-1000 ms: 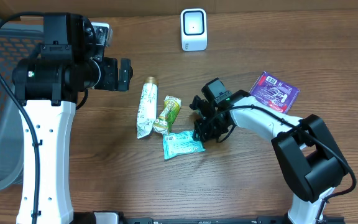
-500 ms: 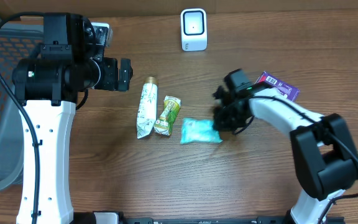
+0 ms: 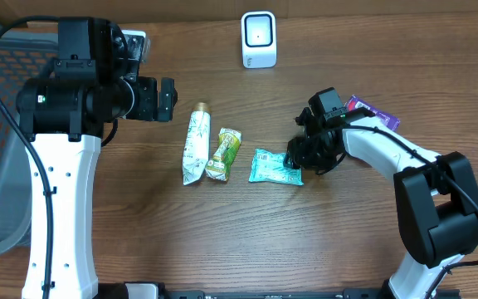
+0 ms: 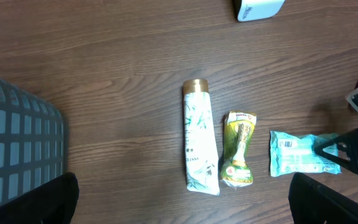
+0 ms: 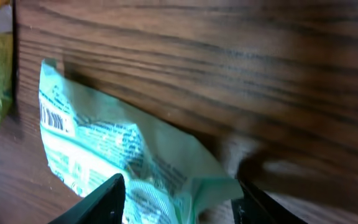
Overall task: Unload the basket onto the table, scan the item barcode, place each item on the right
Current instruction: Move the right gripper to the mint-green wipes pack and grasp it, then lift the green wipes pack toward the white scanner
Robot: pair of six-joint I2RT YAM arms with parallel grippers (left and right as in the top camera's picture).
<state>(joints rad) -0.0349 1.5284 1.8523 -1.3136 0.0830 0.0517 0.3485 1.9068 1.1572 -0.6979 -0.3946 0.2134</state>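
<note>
light: even, bright | shadows: soft | right wrist: packet slightly blurred

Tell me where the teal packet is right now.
In the overhead view the teal packet lies on the table right of centre, between the green sachet and the right pincer at its right edge.

Overhead looks straight down on the whole table. The left wrist view looks down from high, the right wrist view from very near. All three share the teal packet.

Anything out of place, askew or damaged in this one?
Nothing spilled or damaged. The teal packet lies crumpled by the right gripper, barcode face up; the purple packet is partly hidden under that arm.
</note>
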